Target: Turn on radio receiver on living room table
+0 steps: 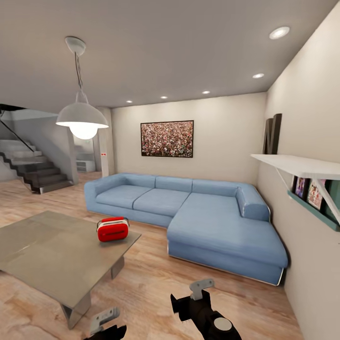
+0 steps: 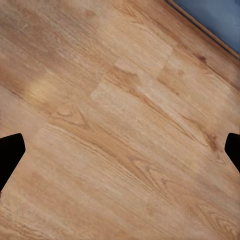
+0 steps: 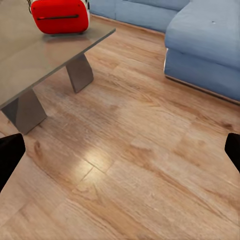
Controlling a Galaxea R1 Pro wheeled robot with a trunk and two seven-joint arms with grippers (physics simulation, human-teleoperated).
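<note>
Taking the sofa as the landmark: far to its left a dark staircase climbs beside a grey wall, and a white dome pendant lamp hangs lit from the ceiling. Left of the sofa and nearer the camera stands the surface, a low table with a flat, matte grey, faintly reflective rectangular top on slab legs. The radio receiver, a small rounded glossy red box with a white panel and a thin dark handle, sits on it near the corner closest to the sofa. The floor is light wood plank with visible grain. In front of the sofa, low in the head view, the left pincer hangs over the planks with its fingers spread wide, and the right pincer is likewise spread wide. The sofa is a large light-blue L-shaped piece with soft cushions. Above it hangs a black-framed crowd photograph. Right of the sofa a white wall shelf carries a dark letter N.
</note>
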